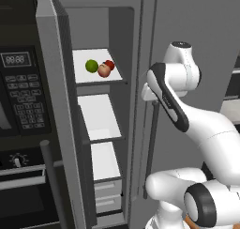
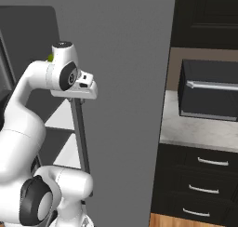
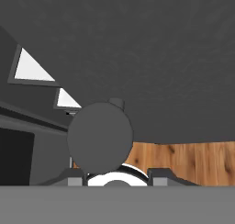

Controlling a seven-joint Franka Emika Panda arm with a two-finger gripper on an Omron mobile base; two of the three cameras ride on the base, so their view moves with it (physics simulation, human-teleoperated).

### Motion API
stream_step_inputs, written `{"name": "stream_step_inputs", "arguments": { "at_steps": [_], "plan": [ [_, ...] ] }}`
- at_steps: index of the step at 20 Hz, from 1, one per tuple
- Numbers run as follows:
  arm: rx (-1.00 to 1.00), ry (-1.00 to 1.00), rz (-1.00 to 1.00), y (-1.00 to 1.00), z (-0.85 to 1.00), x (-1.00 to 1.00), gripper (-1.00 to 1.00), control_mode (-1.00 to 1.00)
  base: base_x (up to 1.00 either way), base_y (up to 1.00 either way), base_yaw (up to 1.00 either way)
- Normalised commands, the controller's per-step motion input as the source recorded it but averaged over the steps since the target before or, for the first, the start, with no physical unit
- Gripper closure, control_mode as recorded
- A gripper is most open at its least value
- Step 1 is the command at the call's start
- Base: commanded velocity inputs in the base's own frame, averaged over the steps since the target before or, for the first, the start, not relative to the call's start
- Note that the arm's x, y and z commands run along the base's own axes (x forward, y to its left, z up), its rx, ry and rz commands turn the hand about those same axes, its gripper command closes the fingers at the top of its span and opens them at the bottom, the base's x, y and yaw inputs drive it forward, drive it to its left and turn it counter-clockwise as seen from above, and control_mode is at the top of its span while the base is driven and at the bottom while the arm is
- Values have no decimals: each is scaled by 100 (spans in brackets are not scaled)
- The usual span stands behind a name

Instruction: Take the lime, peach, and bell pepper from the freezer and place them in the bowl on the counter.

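Freezer (image 1: 136, 45) open, three fruits on its top shelf, arm at the bar handle (image 1: 151, 143).

In the left base view the lime (image 1: 92, 65), peach (image 1: 104, 71) and bell pepper (image 1: 110, 64) sit bunched on the top white shelf (image 1: 98, 75): the peach touches the bell pepper, which lies at its 1 o'clock, and the lime is just beside the peach at 10 o'clock. The open door (image 1: 61, 120) stands at 9 o'clock of the shelves. The gripper (image 3: 117, 175) looks down along the handle's round end (image 3: 100, 137), its finger tips (image 3: 73, 177) low on either side; whether they press the bar I cannot tell. In the right base view the counter (image 2: 195, 128) lies at 3 o'clock of the arm, carrying a dark appliance (image 2: 209, 89).
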Motion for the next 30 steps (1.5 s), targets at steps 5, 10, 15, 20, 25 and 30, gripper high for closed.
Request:
{"name": "stream_step_inputs", "arguments": {
  "at_steps": [5,10,15,20,25,30],
  "plan": [
    [0,0,0,0,0,0,-100,-100,0,0,0],
    [0,0,0,0,0,0,-100,-100,0,0,0],
    [0,0,0,0,0,0,-100,-100,0,0,0],
    [-1,-23,0,15,0,-73,-100,-100,0,0,0],
    [-11,-49,-2,50,21,-55,-100,-100,0,0,0],
    [-3,-42,-1,57,42,-29,-100,-100,0,0,0]
  ]
}}
